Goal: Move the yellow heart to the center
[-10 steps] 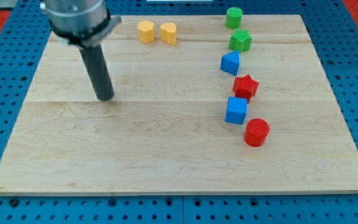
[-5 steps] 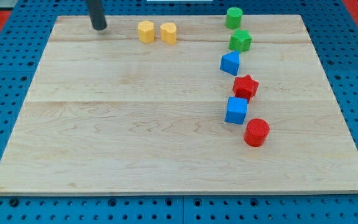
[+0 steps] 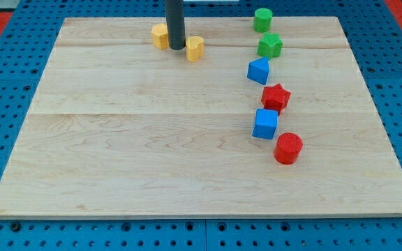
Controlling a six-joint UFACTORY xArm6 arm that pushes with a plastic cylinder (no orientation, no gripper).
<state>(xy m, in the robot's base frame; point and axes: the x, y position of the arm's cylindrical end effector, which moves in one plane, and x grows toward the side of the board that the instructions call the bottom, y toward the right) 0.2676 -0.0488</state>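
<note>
My tip [image 3: 178, 47] stands between the two yellow blocks near the desk's [image 3: 117, 174] twelve o'clock edge, the yellow heart [image 3: 195, 49] just at its three o'clock side and the other yellow block [image 3: 160, 35] at ten o'clock. There is no pincer, only the rod. The heart sits far from the centre; I judge the push toward six o'clock is barely begun.

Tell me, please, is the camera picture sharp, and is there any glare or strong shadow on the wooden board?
Camera view: sharp overall, blocks crisp-edged; light even, no glare on the wooden board; only faint shadows beside the red cylinder and blue cube; my tip looks unblurred.
</note>
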